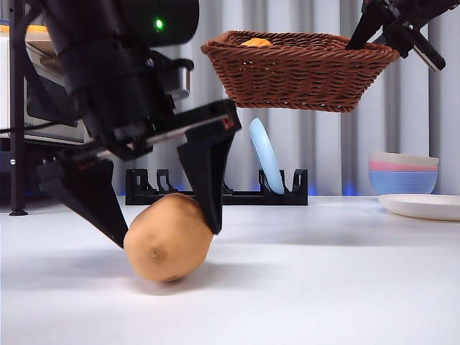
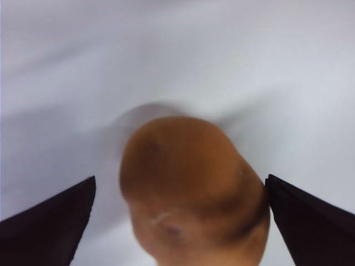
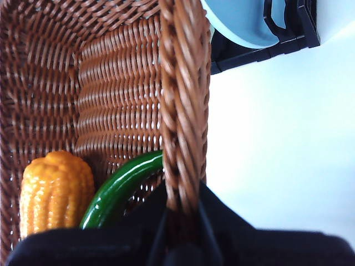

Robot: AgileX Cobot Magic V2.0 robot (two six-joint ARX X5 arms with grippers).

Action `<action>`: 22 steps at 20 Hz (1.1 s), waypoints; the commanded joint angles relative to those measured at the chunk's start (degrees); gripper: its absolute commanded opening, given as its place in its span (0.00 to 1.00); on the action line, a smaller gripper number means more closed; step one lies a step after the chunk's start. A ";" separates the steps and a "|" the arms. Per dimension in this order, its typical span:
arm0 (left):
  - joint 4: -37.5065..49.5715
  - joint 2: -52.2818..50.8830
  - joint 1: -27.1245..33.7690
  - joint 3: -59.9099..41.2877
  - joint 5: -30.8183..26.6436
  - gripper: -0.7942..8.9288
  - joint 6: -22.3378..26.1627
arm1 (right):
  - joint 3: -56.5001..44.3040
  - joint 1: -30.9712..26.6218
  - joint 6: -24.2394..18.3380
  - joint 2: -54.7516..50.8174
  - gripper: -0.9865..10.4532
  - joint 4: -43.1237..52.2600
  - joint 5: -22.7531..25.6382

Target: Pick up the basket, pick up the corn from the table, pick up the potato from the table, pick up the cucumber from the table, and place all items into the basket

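In the front view, the smooth tan-brown oval potato [image 1: 168, 238] is seen resting on the plain white table [image 1: 323, 287] at lower left of the frame, with the left gripper [image 1: 169, 233] lowered around it. Its two black jaws are spread wide, one on each side of the potato; the right-hand jaw touches the potato's upper side, while contact on the other side cannot be judged. The left wrist view shows the potato [image 2: 191, 191] between the jaws, with a clear gap at one jaw and none at the other.

The reddish-brown woven wicker basket [image 1: 298, 68] is held in the air at upper right of the front view, where only an orange tip shows above its rim. Its contents are revealed by the right wrist view: the orange-yellow bumpy corn cob [image 3: 55, 191] and the dark green glossy cucumber [image 3: 119, 188] lie side by side inside. The right gripper [image 3: 180, 213] is clamped over the braided rim of the basket [image 3: 183, 94].

A black dish rack [image 1: 215, 190] with a pale blue plate [image 1: 267, 154] is visible behind.
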 commanded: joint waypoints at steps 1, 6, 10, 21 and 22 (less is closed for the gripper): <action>0.63 0.39 -0.11 -0.37 0.59 0.59 1.55 | 0.81 0.07 -0.04 -0.33 0.08 0.83 -0.50; 0.44 0.37 -0.48 -0.37 -0.13 0.08 4.63 | 0.81 0.07 -0.04 -0.33 0.08 0.50 -0.48; -2.49 -0.13 -0.50 -0.35 1.64 0.07 7.19 | 0.81 0.07 -0.44 -0.33 0.08 0.00 -0.48; -19.89 -21.66 -0.96 1.20 27.96 0.07 22.58 | 0.81 0.07 -0.94 -0.33 0.08 0.02 -0.24; -19.65 -24.41 -0.96 2.25 28.55 0.07 22.53 | 0.81 0.07 -0.94 -0.33 0.08 0.02 -0.24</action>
